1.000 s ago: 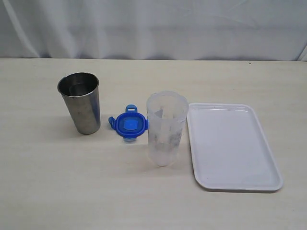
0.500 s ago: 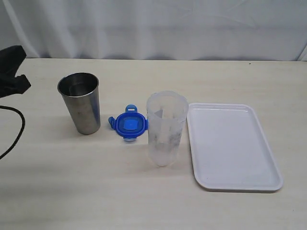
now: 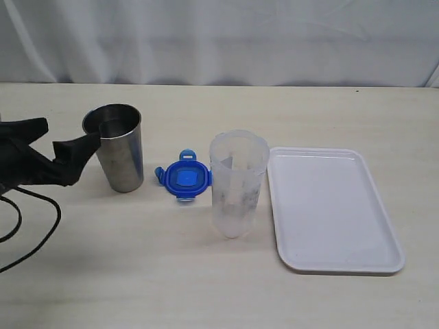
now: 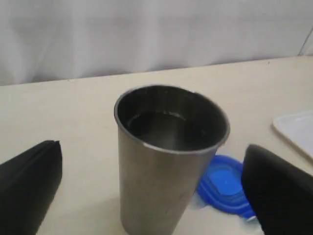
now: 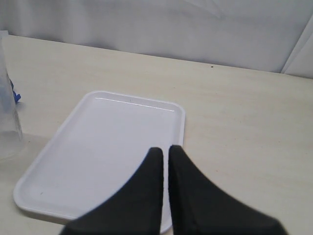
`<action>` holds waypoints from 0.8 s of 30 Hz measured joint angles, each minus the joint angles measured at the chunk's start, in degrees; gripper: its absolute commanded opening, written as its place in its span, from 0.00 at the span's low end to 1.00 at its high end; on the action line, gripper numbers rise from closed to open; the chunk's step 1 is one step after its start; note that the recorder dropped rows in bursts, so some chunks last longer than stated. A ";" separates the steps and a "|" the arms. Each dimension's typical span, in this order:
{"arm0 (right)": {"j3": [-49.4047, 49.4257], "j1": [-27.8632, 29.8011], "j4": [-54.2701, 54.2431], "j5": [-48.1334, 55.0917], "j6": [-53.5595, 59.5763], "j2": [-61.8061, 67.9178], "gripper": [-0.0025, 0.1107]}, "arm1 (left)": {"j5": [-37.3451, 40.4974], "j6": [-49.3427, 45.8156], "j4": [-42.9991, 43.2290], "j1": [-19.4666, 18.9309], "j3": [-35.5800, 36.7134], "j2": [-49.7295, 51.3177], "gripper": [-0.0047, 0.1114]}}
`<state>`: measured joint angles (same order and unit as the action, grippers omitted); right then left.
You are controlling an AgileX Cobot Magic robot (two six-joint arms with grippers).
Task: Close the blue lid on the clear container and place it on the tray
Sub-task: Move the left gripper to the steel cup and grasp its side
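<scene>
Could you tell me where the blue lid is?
In the exterior view, the blue lid lies left of centre, between the steel cup and the clear container.

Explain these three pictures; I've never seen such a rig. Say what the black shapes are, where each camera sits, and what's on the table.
This is a robot with two arms, each ending in two black jaws. One picture comes from a camera off the arms, overlooking the table. The other two come from cameras on the wrists, so each sees its own jaws. On the table stand a steel cup and a clear container, with a blue lid lying between them and a white tray beside the container. The left arm has its jaws wide open near the steel cup. The right arm has its jaws shut, facing the tray. Nothing is held.
</scene>
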<state>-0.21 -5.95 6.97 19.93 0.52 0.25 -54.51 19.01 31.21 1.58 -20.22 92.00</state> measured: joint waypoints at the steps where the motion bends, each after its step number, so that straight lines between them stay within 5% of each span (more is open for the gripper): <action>1: 0.00 0.00 0.00 0.00 0.00 0.00 0.06 | 0.00 -1.08 0.30 0.00 0.00 1.15 0.84; 11: 0.00 0.00 0.00 0.00 0.00 0.00 0.06 | -9.39 -10.49 2.73 0.00 -0.55 11.72 0.84; 24: 0.00 0.00 0.00 0.00 0.00 0.00 0.06 | -13.77 -11.46 5.79 0.00 -9.18 25.03 0.84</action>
<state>-0.21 -5.95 6.97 19.93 0.52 0.25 -68.29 7.55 37.00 1.58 -29.40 117.03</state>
